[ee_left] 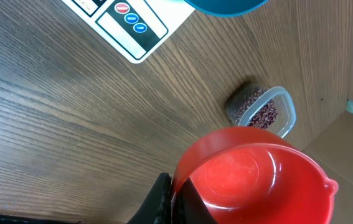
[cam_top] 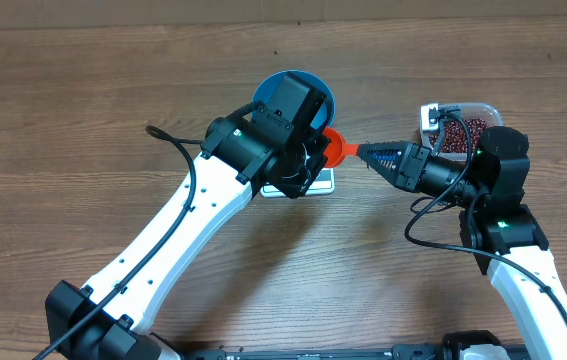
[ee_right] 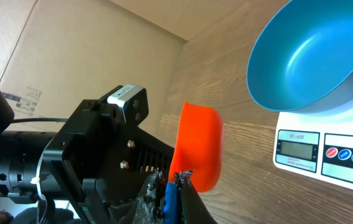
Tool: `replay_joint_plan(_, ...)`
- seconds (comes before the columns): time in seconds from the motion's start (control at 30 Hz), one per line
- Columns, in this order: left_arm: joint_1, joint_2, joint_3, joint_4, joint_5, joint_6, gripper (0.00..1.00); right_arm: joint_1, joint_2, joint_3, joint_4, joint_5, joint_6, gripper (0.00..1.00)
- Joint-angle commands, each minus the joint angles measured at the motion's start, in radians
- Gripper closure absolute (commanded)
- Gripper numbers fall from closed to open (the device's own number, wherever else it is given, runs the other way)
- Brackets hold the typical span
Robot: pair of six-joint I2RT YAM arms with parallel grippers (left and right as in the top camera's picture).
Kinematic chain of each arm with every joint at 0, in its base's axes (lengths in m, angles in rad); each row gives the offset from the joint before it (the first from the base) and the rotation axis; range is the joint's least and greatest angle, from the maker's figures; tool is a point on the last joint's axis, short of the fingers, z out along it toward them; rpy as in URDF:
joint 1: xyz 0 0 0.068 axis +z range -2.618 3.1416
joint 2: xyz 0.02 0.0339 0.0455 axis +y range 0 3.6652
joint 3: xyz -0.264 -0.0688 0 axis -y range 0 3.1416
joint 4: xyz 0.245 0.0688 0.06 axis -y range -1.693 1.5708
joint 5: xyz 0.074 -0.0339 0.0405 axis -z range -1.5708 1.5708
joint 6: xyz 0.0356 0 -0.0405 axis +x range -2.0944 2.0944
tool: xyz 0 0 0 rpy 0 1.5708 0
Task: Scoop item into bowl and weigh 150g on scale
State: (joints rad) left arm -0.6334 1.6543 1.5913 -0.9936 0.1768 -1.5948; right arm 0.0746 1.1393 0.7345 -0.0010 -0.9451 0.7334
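- Overhead: the round, deep bright-blue bowl (cam_top: pixel 329 102) sits on the small flat white kitchen scale (cam_top: pixel 321 183), mostly hidden under the left arm's black wrist. Only a corner of the scale shows.
- The small dark red-brown beans (cam_top: pixel 461 132) lie in a clear rectangular plastic tub (cam_top: pixel 488 108) on the wooden table (cam_top: pixel 113 100). The tub is to the right of the bowl and just behind the right arm.
- The left arm reaches diagonally from the near left corner to the bowl. The right arm bends back leftward, with the right gripper (cam_top: pixel 366 152) pointing at the red plastic scoop (cam_top: pixel 334 148) and touching it.
- Left wrist view: the left gripper (ee_left: pixel 176 193) is pinched on the scoop's rim. The cup's smooth inside faces the camera, above the tabletop. The scale's button panel (ee_left: pixel 126 25) and the distant tub of beans (ee_left: pixel 263 115) also appear here.
- Right wrist view: the bowl's interior (ee_right: pixel 313 56) and the scale's display window (ee_right: pixel 296 149) show. The right fingers (ee_right: pixel 185 177) are pressed together on the scoop's handle, with the scoop (ee_right: pixel 198 143) seen edge-on.
- A cardboard box (ee_right: pixel 70 50) stands behind.
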Motion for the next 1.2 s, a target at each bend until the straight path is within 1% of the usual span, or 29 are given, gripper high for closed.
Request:
replay_joint_plan(0.0,-0.005,0.008,0.014,0.0,-0.001,-0.01,0.87,0.005,0.001,0.018,0.007,-0.005,-0.001,0.96)
replay_joint_plan(0.03,-0.005,0.008,0.014,0.0,-0.002,-0.01,0.77,0.005,0.001,0.018,0.007,-0.005,-0.001,0.96)
replay_joint_plan(0.1,-0.005,0.008,0.014,0.0,-0.004,-0.01,0.52,0.005,0.001,0.018,0.007,-0.005,-0.001,0.96)
replay_joint_plan(0.17,-0.005,0.008,0.014,0.0,-0.004,-0.01,0.17,0.005,0.001,0.018,0.007,-0.005,-0.001,0.96)
replay_joint_plan(0.2,-0.005,0.008,0.014,0.0,-0.004,-0.01,0.02,0.005,0.001,0.018,0.007,-0.005,-0.001,0.96)
replay_joint_plan(0.23,-0.005,0.008,0.014,-0.001,-0.004,-0.009,0.0,0.005,0.001,0.018,0.007,-0.005,-0.002,0.96)
replay_joint_plan(0.5,-0.004,0.008,0.014,-0.024,-0.004,-0.006,0.0,0.003,0.001,0.018,-0.031,0.021,-0.035,0.96)
replay_joint_plan(0.63,0.001,0.008,0.014,-0.036,-0.004,0.003,0.0,0.003,0.001,0.018,-0.095,0.103,-0.036,0.96)
replay_joint_plan(0.83,0.006,0.008,0.014,-0.055,-0.004,0.003,0.0,0.003,0.001,0.018,-0.178,0.202,-0.087,0.96)
replay_joint_plan(1.0,0.006,0.008,0.014,-0.056,-0.004,0.086,0.0,0.003,0.001,0.019,-0.273,0.317,-0.101,0.96)
replay_joint_plan(1.17,0.006,0.008,0.014,-0.057,-0.016,0.139,0.0,0.003,-0.003,0.021,-0.299,0.343,-0.119,0.96)
